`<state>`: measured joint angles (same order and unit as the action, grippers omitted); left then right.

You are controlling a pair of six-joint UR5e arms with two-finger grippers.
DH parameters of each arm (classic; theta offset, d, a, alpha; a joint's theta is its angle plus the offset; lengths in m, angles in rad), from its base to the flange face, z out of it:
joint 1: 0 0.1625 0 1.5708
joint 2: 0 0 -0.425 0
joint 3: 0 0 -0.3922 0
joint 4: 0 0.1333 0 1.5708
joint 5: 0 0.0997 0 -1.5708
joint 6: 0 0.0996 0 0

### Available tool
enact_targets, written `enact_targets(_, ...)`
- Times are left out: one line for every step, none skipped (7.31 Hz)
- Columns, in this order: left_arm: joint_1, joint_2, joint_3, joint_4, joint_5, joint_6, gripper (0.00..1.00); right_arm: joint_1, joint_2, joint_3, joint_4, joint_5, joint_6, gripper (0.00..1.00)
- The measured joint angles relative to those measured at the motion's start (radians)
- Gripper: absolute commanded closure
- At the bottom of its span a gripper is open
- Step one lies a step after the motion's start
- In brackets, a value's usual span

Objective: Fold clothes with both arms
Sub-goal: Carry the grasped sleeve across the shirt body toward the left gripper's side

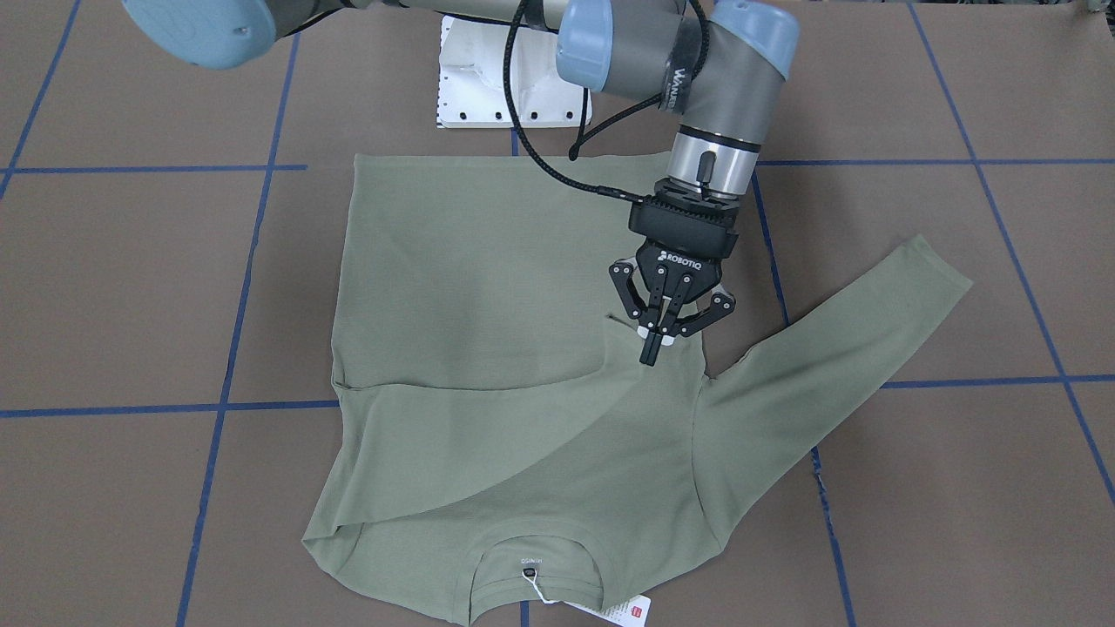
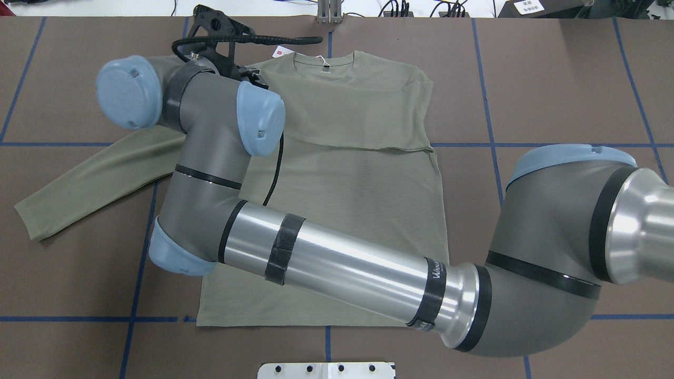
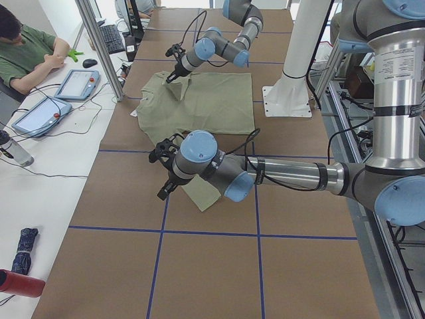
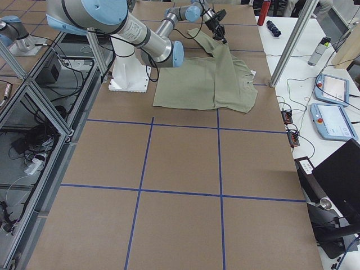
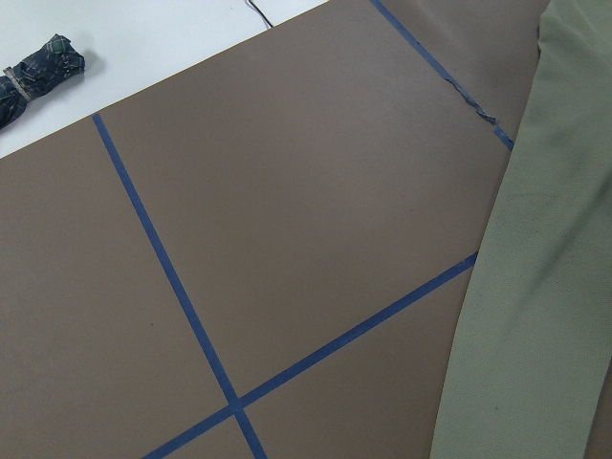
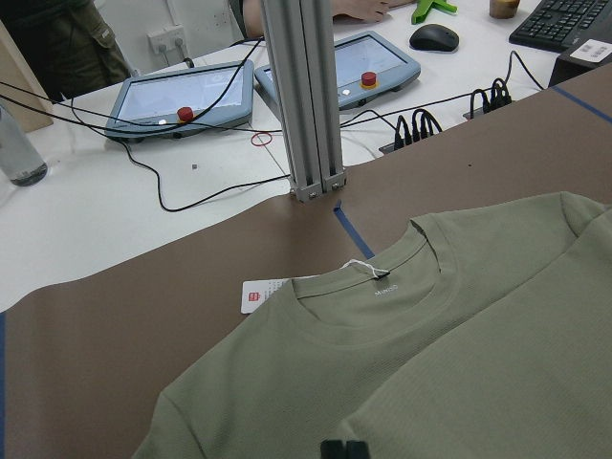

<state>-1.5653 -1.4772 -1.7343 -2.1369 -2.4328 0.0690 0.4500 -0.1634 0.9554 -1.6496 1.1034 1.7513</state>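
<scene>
While clenched on the folded sleeve (image 1: 488, 435), right tool (image 1: 651, 353) atop the flat green shirt (image 1: 470, 261), near the spread sleeve (image 1: 854, 348)

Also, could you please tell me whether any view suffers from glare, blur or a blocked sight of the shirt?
Front-facing view: sharp, evenly lit, only a soft shadow on the shirt near the right gripper. Overhead view: the right arm looms close, covering much of the shirt, with glints on its silver tube. Right wrist view: crisp at the collar.
</scene>
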Motion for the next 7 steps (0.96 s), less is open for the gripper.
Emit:
enact_targets(0.000,0.000,0.000,0.000,0.000,0.000,0.00,-0.012,0.020,-0.046,0.033,-0.027,0.024,0.87)
enact_targets(0.000,0.000,0.000,0.000,0.000,0.000,0.00,-0.017,0.028,-0.077,0.065,-0.040,0.033,0.27)
enact_targets(0.000,0.000,-0.001,0.000,0.000,0.000,0.00,-0.018,0.032,-0.091,0.082,-0.043,0.025,0.00)
enact_targets(0.000,0.000,0.000,0.000,0.001,0.000,0.00,-0.018,0.035,-0.096,0.090,-0.040,0.003,0.00)
enact_targets(0.000,0.000,0.000,-0.001,0.002,-0.001,0.00,-0.017,0.043,-0.097,0.093,-0.028,-0.016,0.00)
enact_targets(0.001,-0.003,0.000,0.000,0.003,-0.001,0.00,-0.009,0.056,-0.097,0.094,0.003,-0.033,0.00)
enact_targets(0.002,-0.009,0.000,0.000,0.005,-0.003,0.00,0.010,0.068,-0.094,0.094,0.056,-0.053,0.00)
